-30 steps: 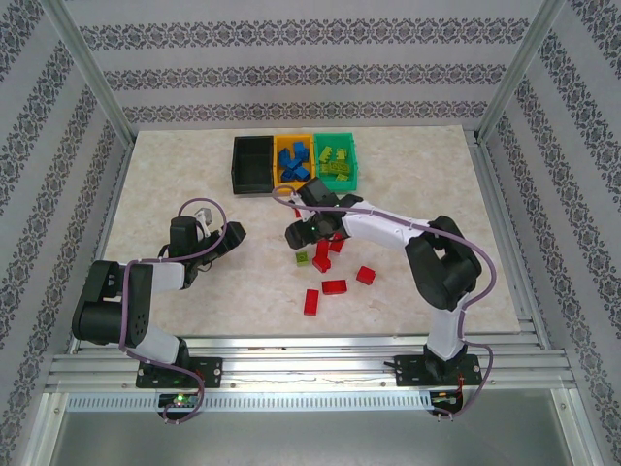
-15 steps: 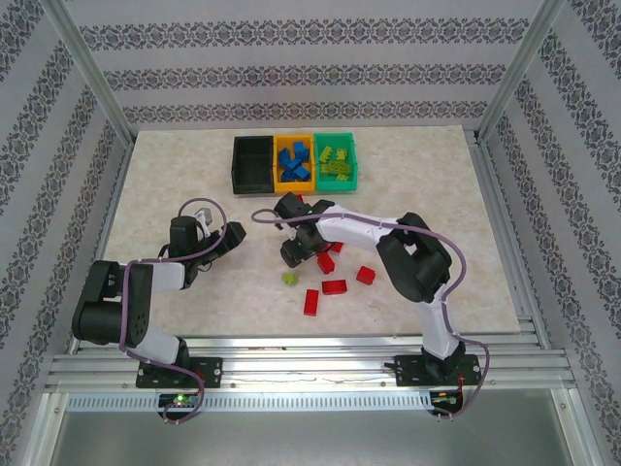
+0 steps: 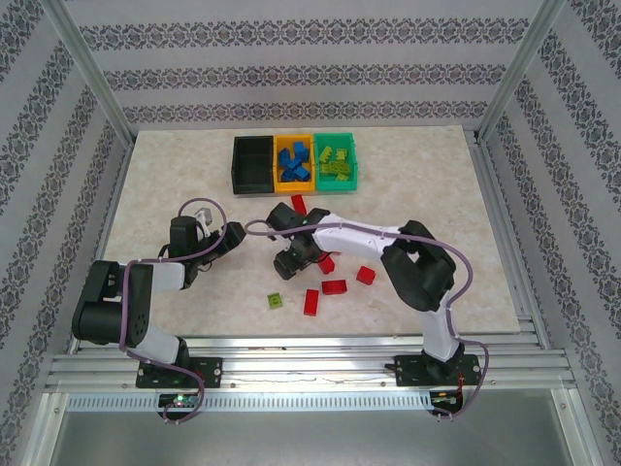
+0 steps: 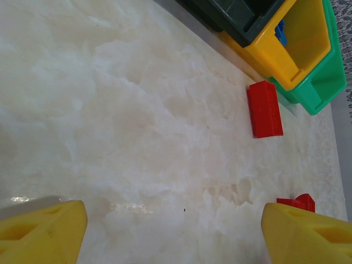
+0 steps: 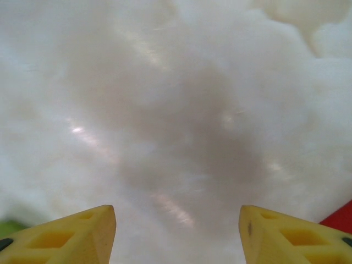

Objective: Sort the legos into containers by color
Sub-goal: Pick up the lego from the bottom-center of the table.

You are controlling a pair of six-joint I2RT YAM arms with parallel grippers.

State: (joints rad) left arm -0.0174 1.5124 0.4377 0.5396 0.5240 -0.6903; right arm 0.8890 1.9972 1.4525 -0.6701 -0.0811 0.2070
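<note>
Nearest the bases, a lime lego (image 3: 277, 302) is lying alone on the table (image 3: 175, 175), with red legos (image 3: 335, 287) being scattered just to its right. The right gripper (image 3: 291, 264) is being held low just beyond the lime lego, beside the red cluster. Its fingers (image 5: 60, 236) are being kept apart and are gripping nothing. A green blur at the left edge of the wrist view is possibly the lime lego. The left gripper (image 3: 233, 236) is being held further left, well apart from the legos, with jaws spread and nothing gripped. Farther on, a lone red lego (image 3: 299, 204) is lying just before the bins. At the far side, three bins are sitting side by side, touching: black bin (image 3: 250, 165), orange bin (image 3: 295, 185) holding blue legos (image 3: 294, 160), and green bin (image 3: 337, 184) holding lime legos (image 3: 336, 160).
</note>
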